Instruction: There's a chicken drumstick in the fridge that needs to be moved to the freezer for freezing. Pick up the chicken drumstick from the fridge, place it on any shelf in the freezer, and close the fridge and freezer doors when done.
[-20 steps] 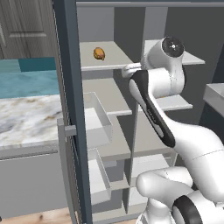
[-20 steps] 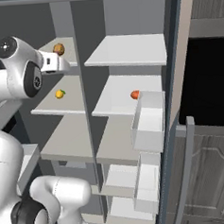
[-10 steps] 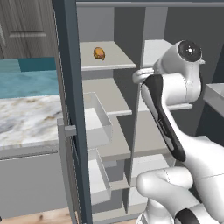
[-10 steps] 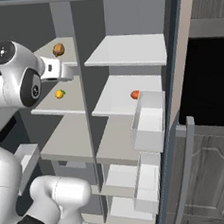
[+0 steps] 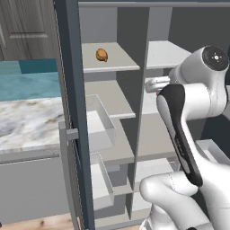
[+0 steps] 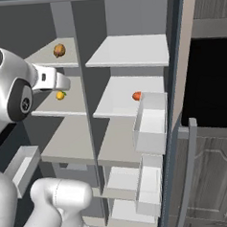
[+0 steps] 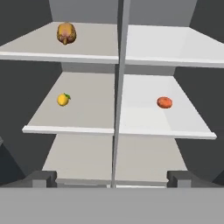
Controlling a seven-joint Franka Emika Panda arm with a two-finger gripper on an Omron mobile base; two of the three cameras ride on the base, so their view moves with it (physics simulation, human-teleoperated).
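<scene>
Gripper empty, fingertips spread wide, backed off from shelves. Left to right: chicken drumstick on top-left shelf, lemon below, tomato right. Best raised and steered left, jaws straddling drumstick. Long axis apparently front-to-back; pointing end unclear.

Raised at mid height, white forearm level and reaching forward, hand pointing straight ahead. Gripper with both dark fingertips spread far apart, nothing held between them.
</scene>
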